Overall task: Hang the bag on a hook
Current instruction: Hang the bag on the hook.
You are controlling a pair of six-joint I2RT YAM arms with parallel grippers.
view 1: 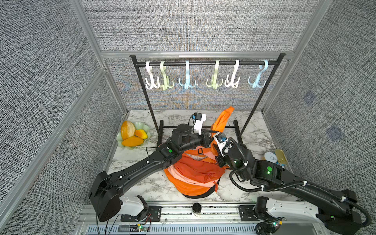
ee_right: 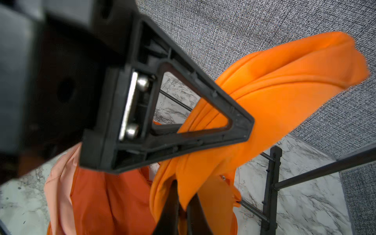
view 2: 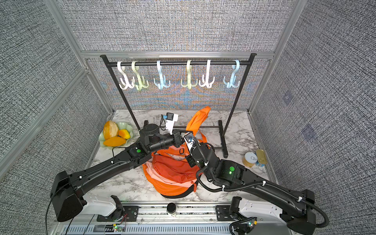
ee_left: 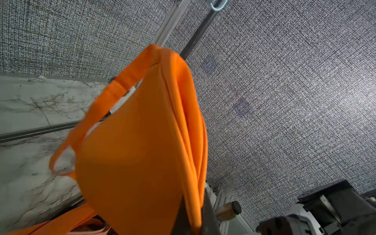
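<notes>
Grey woven walls all round, marble table (view 1: 142,183) underneath, and a black rack (view 1: 203,63) at the far side with six pastel hooks (view 1: 232,80) on its bar. Fruit bowl (view 1: 133,134) sat far left and some cans (view 1: 273,157) at the right edge, neither in the way.

Bag (view 1: 195,173) was an orange backpack slumped on the table near centre, between the two arms and just in front of the rack's feet. One strap (view 1: 223,120) stood up off it toward the far side, right of centre, its top well below the hooks.

Both tools were on that strap. Left gripper (ee_left: 191,220) was pinched together on it, fabric running up out of the jaws in its wrist view. Right gripper (ee_right: 182,207) was clamped on the same strap, a bit lower by the look of it, with the left one's finger right beside it.

My read: the step in hand was getting a solid two-handed hold before the lift. To do it well I'd spread the grippers apart along the strap so an open loop sits between them. Then I'd raise both together, go above a hook prong and lower the loop onto it. The white or green hook right of centre looked closest. Bag's floppy, so go slow, since a swing could knock the hooks sideways or drag the strap out of a grip.
</notes>
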